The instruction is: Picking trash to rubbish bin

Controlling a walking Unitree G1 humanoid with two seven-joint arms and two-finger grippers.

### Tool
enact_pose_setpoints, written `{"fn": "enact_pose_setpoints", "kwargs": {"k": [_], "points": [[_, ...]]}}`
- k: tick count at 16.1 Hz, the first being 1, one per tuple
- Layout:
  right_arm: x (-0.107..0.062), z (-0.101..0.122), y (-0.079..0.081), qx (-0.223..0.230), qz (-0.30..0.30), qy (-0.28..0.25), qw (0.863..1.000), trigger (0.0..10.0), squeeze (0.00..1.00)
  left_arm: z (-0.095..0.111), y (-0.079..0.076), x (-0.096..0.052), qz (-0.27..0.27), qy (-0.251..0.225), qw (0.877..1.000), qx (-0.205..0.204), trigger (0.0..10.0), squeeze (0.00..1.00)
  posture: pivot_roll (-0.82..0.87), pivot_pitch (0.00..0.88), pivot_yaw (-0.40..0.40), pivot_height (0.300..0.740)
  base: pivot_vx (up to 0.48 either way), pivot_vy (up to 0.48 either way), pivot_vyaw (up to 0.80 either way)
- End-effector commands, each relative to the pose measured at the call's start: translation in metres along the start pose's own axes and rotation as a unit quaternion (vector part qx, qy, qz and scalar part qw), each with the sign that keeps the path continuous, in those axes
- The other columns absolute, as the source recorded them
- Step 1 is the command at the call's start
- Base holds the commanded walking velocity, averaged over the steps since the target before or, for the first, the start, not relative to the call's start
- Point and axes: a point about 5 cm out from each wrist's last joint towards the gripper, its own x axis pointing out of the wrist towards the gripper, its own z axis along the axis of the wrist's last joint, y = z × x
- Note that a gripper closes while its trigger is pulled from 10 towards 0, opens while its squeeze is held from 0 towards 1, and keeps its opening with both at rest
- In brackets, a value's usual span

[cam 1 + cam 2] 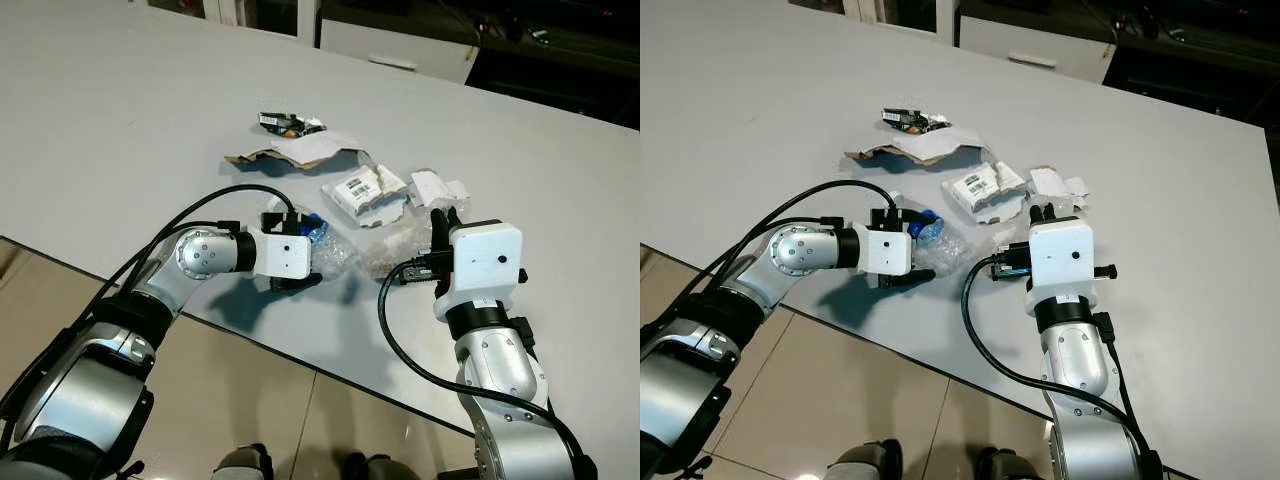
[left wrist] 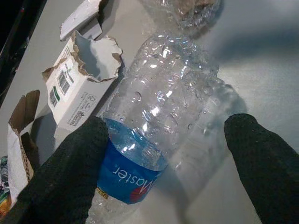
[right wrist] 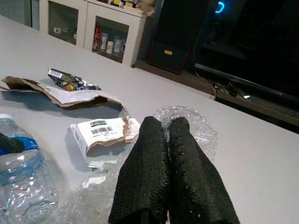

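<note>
**Trash heaped on the white table, left gripper astride the bottle**

On the white table (image 1: 120,120), near its front edge: a crushed clear plastic bottle (image 2: 163,121) with a blue label (image 2: 128,175), lying on its side. Around it, the left gripper (image 2: 168,158) — black fingers (image 2: 70,172) spread wide, one against the label end, the other just beside the bottle's far flank with a sliver of table between. Not closed on the bottle.

Just beyond the bottle, a torn white carton (image 1: 362,192) with a barcode and ragged cardboard edges. Farther back, a flattened piece of brown cardboard (image 1: 290,155) with white paper on it, and behind that a small dark printed wrapper (image 1: 288,124). To the right of the carton, a scrap of torn white card (image 1: 435,187). Between the carton and the right arm, crumpled clear plastic film (image 3: 187,123), touching the carton's near side.

Right gripper (image 3: 168,158) hovering low over that film — fingers pressed together, pinching nothing, tips pointed toward the far side of the table.

Beyond the table: white cabinets (image 3: 93,28) with glass doors and a dark unit beside them. Below the table edge, tan floor tiles (image 1: 250,390).
</note>
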Motion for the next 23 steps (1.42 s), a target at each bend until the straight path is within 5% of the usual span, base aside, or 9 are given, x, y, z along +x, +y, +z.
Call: {"fn": "enact_pose_setpoints", "kwargs": {"k": [1, 10, 16, 19, 21, 23], "points": [[0.000, 0.000, -0.001, 0.002, -0.003, -0.001, 1.000, 10.0, 0.00, -0.019, -0.032, 0.001, -0.085, 0.050, 0.995, -0.025, 0.0, 0.00, 0.15, 0.161, -0.039, 0.740, 0.000, 0.000, 0.00], [0.000, 0.000, -0.001, 0.002, -0.002, -0.001, 1.000, 10.0, 0.00, -0.020, -0.025, 0.003, -0.046, 0.057, 0.997, -0.027, 0.0, 0.00, 0.15, 0.160, -0.040, 0.740, 0.000, 0.000, 0.00], [0.000, -0.001, -0.002, 0.003, -0.003, 0.000, 1.000, 10.0, 0.00, -0.010, 0.010, 0.010, 0.143, 0.049, 0.987, -0.049, 0.0, 0.00, 0.15, 0.157, -0.045, 0.740, 0.000, 0.000, 0.00], [0.000, -0.002, -0.004, 0.004, -0.006, 0.001, 1.000, 10.0, 0.00, -0.002, 0.031, 0.010, 0.294, 0.021, 0.948, -0.119, 0.1, 0.00, 0.15, 0.150, -0.050, 0.740, 0.000, 0.000, 0.00], [0.001, -0.002, -0.005, 0.003, -0.007, 0.001, 1.000, 10.0, 0.00, 0.003, 0.041, 0.011, 0.368, -0.001, 0.914, -0.171, 10.0, 0.00, 0.15, 0.150, -0.050, 0.740, 0.000, 0.000, 0.00], [0.002, -0.003, -0.006, 0.002, -0.008, 0.001, 1.000, 10.0, 0.00, 0.007, 0.046, 0.010, 0.429, -0.024, 0.875, -0.224, 10.0, 0.00, 0.14, 0.139, -0.056, 0.740, 0.000, 0.000, 0.00]]}}
